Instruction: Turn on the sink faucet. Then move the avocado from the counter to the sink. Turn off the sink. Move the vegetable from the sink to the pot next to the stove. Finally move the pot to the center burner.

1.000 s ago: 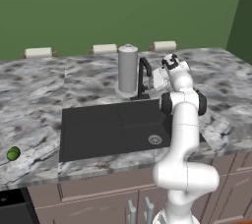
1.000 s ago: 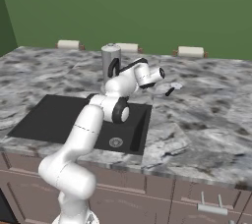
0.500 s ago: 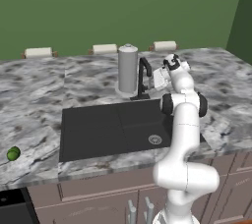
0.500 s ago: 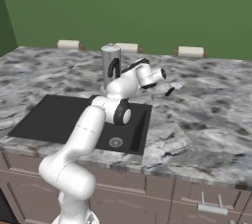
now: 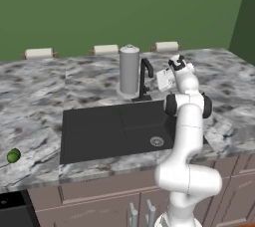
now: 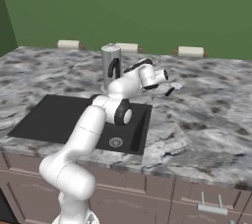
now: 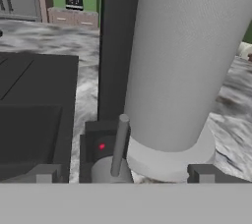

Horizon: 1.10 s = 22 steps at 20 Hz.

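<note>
end effector (image 7: 120,174) – spread wide, empty | just beside sink faucet (image 5: 145,79) – avocado (image 5: 13,156) on counter (image 5: 35,96)

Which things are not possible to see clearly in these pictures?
- Sink faucet spout: hand view, cut off by the top edge.
- Water running or not: too small in both base views.
- Avocado: left base view, too small for detail.
- Sink: right base view, the arm hides part of it.

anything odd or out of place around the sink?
Nothing stands out. The sink is dry, with no water running from the faucet. The grey canister stands upright beside it. The avocado sits intact on the counter to the sink's left.
</note>
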Motion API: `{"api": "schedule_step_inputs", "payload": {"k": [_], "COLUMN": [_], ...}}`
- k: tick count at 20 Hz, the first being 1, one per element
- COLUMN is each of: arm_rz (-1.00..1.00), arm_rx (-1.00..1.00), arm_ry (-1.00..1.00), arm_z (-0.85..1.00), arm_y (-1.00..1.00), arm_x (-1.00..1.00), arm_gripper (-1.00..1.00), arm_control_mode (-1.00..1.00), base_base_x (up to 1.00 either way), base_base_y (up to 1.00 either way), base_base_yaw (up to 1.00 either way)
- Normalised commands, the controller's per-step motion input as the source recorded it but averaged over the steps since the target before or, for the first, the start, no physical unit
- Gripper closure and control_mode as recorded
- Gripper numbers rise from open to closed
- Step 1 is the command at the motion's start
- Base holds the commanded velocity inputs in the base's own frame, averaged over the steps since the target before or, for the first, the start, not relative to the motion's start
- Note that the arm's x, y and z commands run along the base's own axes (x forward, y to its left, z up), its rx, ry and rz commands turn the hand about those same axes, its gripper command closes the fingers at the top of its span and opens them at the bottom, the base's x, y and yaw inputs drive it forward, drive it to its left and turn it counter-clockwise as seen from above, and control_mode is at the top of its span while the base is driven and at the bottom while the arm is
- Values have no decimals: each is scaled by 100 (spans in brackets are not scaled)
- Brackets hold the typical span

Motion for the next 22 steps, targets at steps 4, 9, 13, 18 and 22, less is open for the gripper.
{"api": "schedule_step_inputs", "payload": {"k": [4, 9, 13, 18, 22], "arm_rz": [0, 0, 0, 0, 0], "arm_rx": [2, 0, 0, 0, 0], "arm_ry": [0, 4, 7, 7, 3], "arm_z": [0, 0, 0, 0, 0], "arm_y": [2, 23, 30, 20, 10], "arm_x": [-9, 0, 4, 12, 6], "arm_gripper": [-100, -100, -100, -100, -100], "arm_control_mode": [-100, -100, -100, -100, -100], "base_base_x": [0, 0, 0, 0, 0], "base_base_y": [0, 0, 0, 0, 0], "base_base_yaw": [0, 0, 0, 0, 0]}}
